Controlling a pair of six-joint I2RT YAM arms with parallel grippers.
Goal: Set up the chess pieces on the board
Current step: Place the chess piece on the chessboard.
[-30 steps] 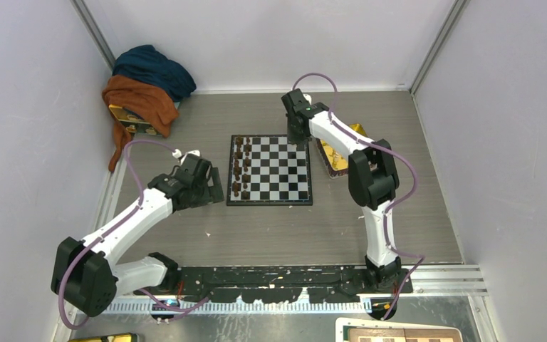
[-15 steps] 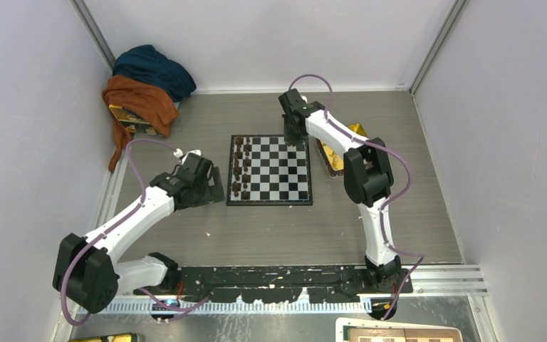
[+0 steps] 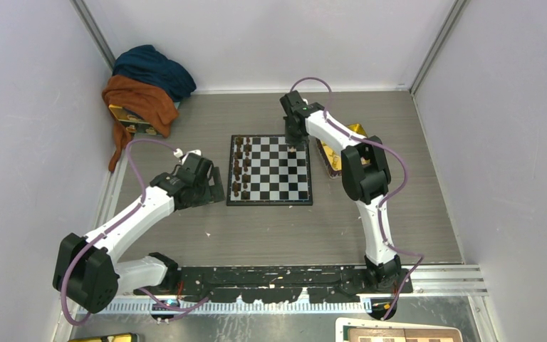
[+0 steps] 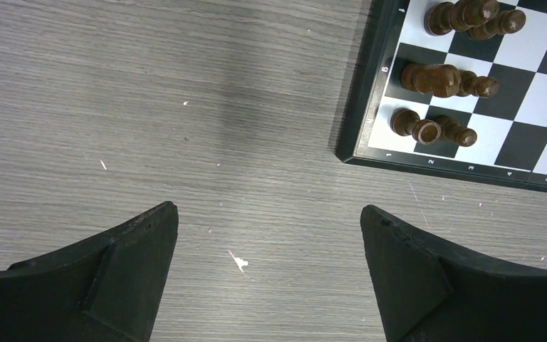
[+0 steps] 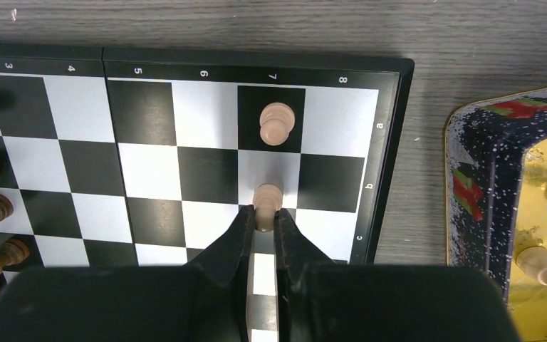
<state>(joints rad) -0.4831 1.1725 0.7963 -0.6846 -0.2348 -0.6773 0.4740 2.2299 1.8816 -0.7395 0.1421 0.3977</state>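
Observation:
The board (image 3: 288, 187) lies mid-table, and dark brown pieces (image 3: 241, 168) fill its left columns. In the right wrist view my right gripper (image 5: 263, 214) is shut on a light-tan chess piece (image 5: 266, 199), held over the board (image 5: 149, 117) near its right edge. Another light-tan piece (image 5: 277, 122) stands on a black square just beyond it. More light-tan pieces (image 5: 545, 267) lie in the yellow tray (image 5: 473, 153). My left gripper (image 4: 269, 228) hangs open over bare table, left of the board's corner (image 4: 377, 107), with nothing between its fingers.
The yellow tray (image 3: 355, 131) sits right of the board, partly under the right arm. A heap of blue and orange cloth (image 3: 144, 89) covers a box at the back left corner. Grey walls close in the table on three sides.
The right arm has come down slightly over the board's far right corner with its piece. The left arm has not moved.

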